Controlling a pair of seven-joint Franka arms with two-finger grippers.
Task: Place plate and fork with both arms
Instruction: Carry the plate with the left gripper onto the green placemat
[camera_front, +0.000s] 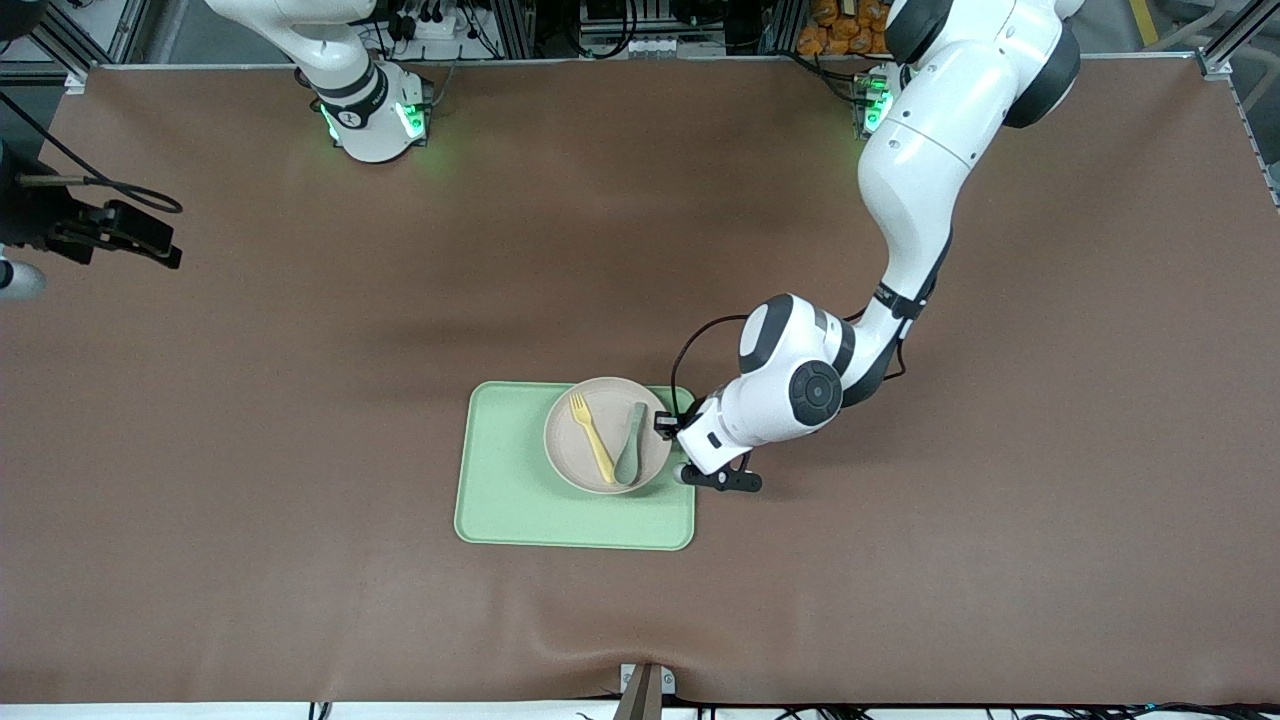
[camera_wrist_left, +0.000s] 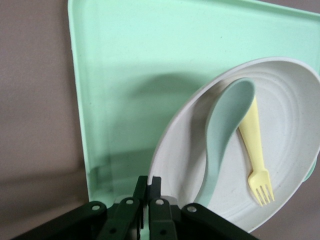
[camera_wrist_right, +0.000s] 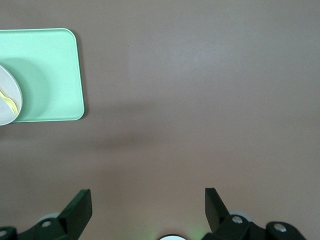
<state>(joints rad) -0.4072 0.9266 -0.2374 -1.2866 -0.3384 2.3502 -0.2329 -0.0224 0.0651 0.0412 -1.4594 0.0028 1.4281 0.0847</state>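
The beige plate (camera_front: 610, 396) (camera_wrist_left: 295, 100) is on the light-green tray (camera_front: 510, 480) (camera_wrist_left: 125, 75), at the tray's end toward the left arm. On the plate lie the yellow fork (camera_front: 592, 437) (camera_wrist_left: 256, 145) and a grey-green spoon (camera_front: 632, 445) (camera_wrist_left: 225, 125), side by side. My left gripper (camera_front: 668, 426) (camera_wrist_left: 148, 181) is low at the plate's edge, shut on its rim. My right gripper (camera_front: 140, 235) (camera_wrist_right: 148, 205) waits open over bare table at the right arm's end, holding nothing. Its wrist view shows the tray (camera_wrist_right: 45, 75) and a sliver of the plate (camera_wrist_right: 7, 95) far off.
A brown mat (camera_front: 900, 560) covers the whole table. The half of the tray toward the right arm is bare. A small clamp (camera_front: 645, 690) sits at the table's edge nearest the front camera.
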